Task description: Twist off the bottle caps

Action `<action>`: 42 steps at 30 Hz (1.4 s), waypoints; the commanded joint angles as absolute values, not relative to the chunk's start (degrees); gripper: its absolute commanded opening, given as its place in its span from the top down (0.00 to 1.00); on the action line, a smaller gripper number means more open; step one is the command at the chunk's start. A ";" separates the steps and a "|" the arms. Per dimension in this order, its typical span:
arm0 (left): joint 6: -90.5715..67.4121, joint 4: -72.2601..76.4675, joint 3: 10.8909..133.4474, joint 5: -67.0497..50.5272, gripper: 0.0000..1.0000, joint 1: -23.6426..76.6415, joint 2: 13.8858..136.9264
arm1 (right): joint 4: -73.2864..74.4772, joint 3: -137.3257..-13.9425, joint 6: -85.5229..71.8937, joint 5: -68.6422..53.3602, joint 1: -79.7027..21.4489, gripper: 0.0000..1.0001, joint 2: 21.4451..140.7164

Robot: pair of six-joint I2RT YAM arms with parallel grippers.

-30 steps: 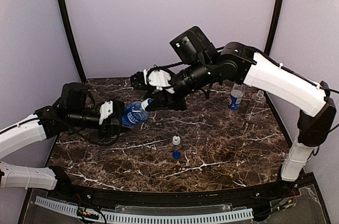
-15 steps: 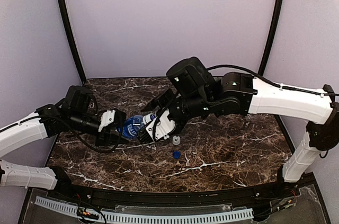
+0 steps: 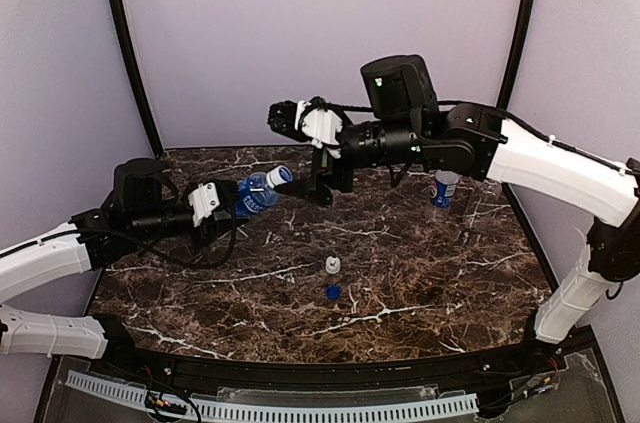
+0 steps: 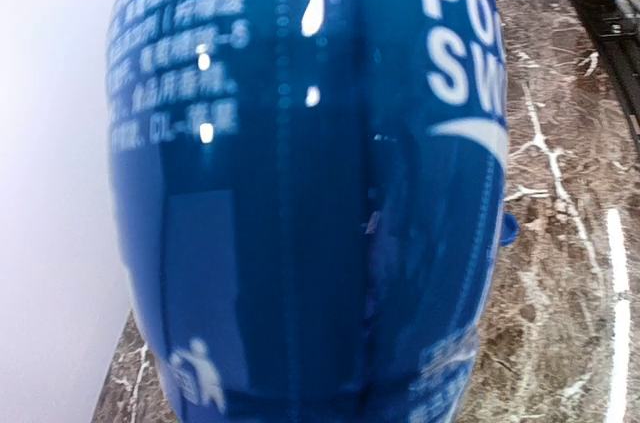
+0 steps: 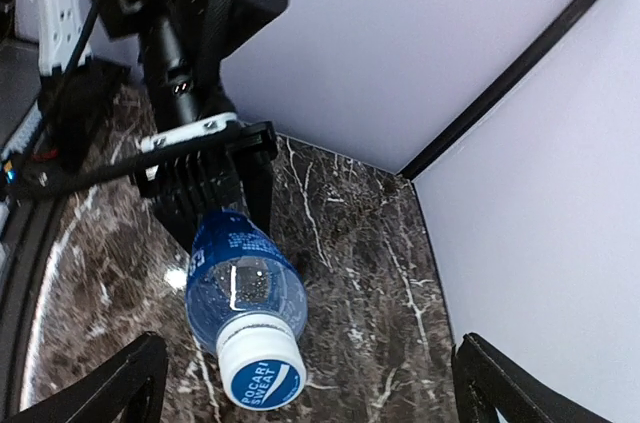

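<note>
— What's at the far left?
— The left arm [image 3: 45, 261], white shell with black joints, reaches low over the table [image 3: 430, 293] toward the middle. Its jaws are clenched on the base of the bottle [image 3: 252, 195]. The bottle is held off the table, lying almost level, with its neck tipped up to the right.

— What kind of bottle?
— Clear plastic and rounded, with a glossy blue label [image 4: 300, 193] printed in white that fills the left wrist view. The cap [image 3: 279, 176], white with white lettering on a blue top, sits on the neck.

— Anything around that cap?
— The right jaws, released and spread wide. In the right wrist view the black fingers [image 5: 110, 388] stand on either side of the cap, well apart from it.

— And below?
— The table is dark brown marble pattern with white veins. Near its middle lies a pale cap [image 3: 332, 264]. A blue cap [image 3: 333, 292] lies just beside it, nearer the arm bases and not touching it.

— Further right?
— A Pepsi bottle [image 3: 444, 188] stands upright near the back, its top hidden behind the right arm [image 3: 560, 168]. That arm rises from the right base, bends and stretches leftward above the table, with its wrist held high.
</note>
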State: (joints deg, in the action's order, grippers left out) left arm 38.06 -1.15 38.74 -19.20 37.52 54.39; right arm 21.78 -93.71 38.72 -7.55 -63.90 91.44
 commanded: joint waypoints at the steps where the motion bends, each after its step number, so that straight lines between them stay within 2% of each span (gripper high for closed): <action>1: 37.88 10.77 37.50 -7.75 0.72 37.61 54.74 | 20.66 -99.10 10.65 -19.03 -59.27 0.01 93.75; 3: 38.48 11.87 37.38 -5.54 0.72 37.62 54.97 | 21.52 -101.49 2.53 -19.23 -57.62 0.03 95.81; 7: 39.04 12.19 37.22 -3.46 0.72 37.62 55.11 | 24.51 -106.16 -7.05 -16.99 -56.93 0.13 99.21; 14: 39.57 12.00 37.18 -3.76 0.72 37.57 55.28 | 28.06 -111.41 -10.90 -17.73 -56.95 0.32 103.46; 22: 40.31 12.31 37.26 -3.95 0.73 37.55 55.24 | 30.99 -113.64 -10.21 -18.69 -56.61 0.74 105.50; 26: 40.88 9.75 37.26 -6.59 0.75 37.59 55.05 | 31.02 -113.72 -6.72 -19.58 -56.57 1.00 105.03; 30: 41.09 1.84 38.44 -16.47 0.77 37.60 54.65 | 31.22 -110.21 6.64 -24.79 -58.23 1.00 102.79; 35: 41.42 -12.58 40.93 -30.29 0.77 37.61 54.30 | 33.29 -98.71 38.33 -28.41 -64.42 1.00 95.92; 38: 43.14 -19.05 42.21 -36.74 0.77 37.62 54.47 | 33.88 -92.08 54.77 -23.16 -67.70 1.00 91.71; 42: 45.81 -25.50 42.49 -39.00 0.77 37.60 54.56 | 37.15 -91.55 66.68 -10.31 -70.72 1.00 91.01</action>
